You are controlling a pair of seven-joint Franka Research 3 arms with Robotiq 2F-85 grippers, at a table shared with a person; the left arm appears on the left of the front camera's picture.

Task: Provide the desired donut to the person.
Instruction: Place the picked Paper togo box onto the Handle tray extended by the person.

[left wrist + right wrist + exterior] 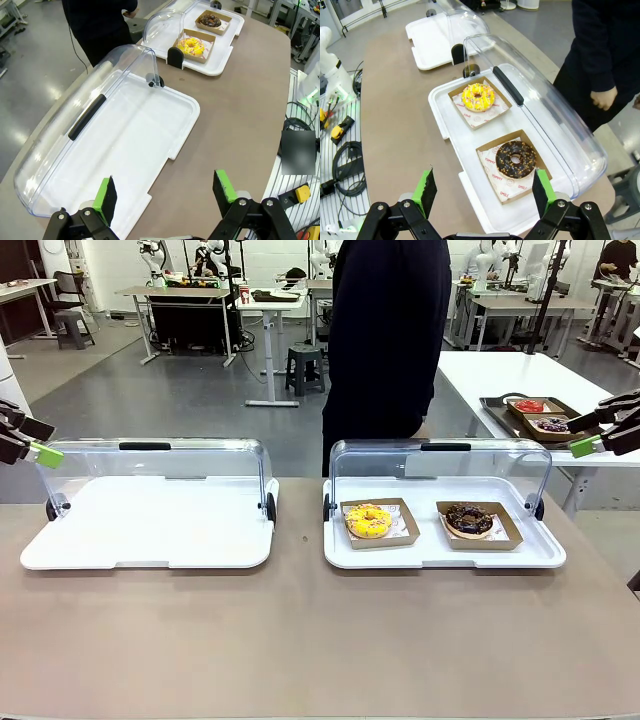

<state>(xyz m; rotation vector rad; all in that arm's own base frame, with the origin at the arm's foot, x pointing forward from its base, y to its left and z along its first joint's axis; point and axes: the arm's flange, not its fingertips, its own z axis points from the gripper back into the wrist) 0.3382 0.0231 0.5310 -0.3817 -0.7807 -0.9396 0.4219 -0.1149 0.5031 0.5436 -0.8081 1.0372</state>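
Note:
Two donuts sit in brown paper boxes on the right white tray (440,562): a yellow sprinkled donut (368,521) (478,97) (191,46) and, to its right, a chocolate donut (469,519) (515,159) (210,20). The tray's clear lid (440,465) is tipped back. The person (385,340) stands behind this tray, one hand (603,98) hanging at the side. My left gripper (30,440) (165,192) hovers open at the table's far left. High at the far right, my right gripper (598,430) (484,192) is open above the chocolate donut's end of the tray. Neither gripper holds anything.
An empty white tray (150,562) (170,157) with its clear lid (160,465) tipped back lies on the left. A dark tray (497,415) with more donuts rests on a white table behind at the right. Bare brown tabletop (300,640) runs along the front.

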